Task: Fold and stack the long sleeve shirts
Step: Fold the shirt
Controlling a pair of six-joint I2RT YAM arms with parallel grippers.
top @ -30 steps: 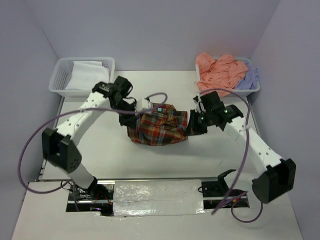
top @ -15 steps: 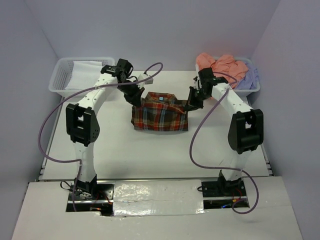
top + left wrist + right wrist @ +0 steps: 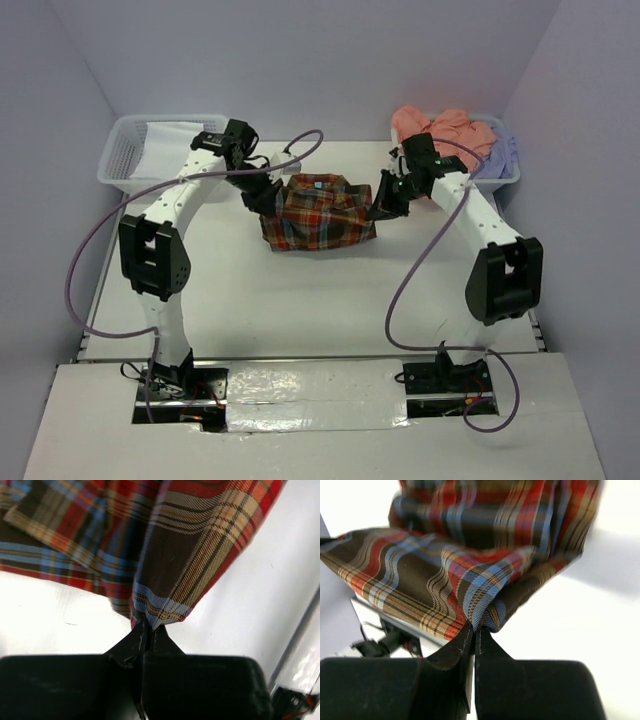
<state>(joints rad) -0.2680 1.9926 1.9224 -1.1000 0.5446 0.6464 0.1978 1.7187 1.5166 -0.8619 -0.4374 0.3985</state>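
Observation:
The plaid long sleeve shirt (image 3: 318, 212) hangs bunched between both arms over the far middle of the table. My left gripper (image 3: 266, 197) is shut on its left edge; in the left wrist view the cloth (image 3: 165, 555) is pinched at my gripper (image 3: 148, 625). My right gripper (image 3: 380, 209) is shut on the shirt's right edge, and the right wrist view shows a fold of plaid (image 3: 470, 580) clamped at my gripper (image 3: 475, 628). A salmon-pink shirt (image 3: 440, 135) and a lavender one (image 3: 502, 152) lie heaped in the right basket.
A white lattice basket (image 3: 118, 160) with white cloth inside stands at the far left. The right basket (image 3: 500, 178) sits at the far right corner. Purple cables loop from both arms. Grey walls close in the table on three sides.
Both grippers have carried the plaid shirt away from the bases toward the far side of the table, and the arms now stretch out further. The shirt hangs more gathered between them.

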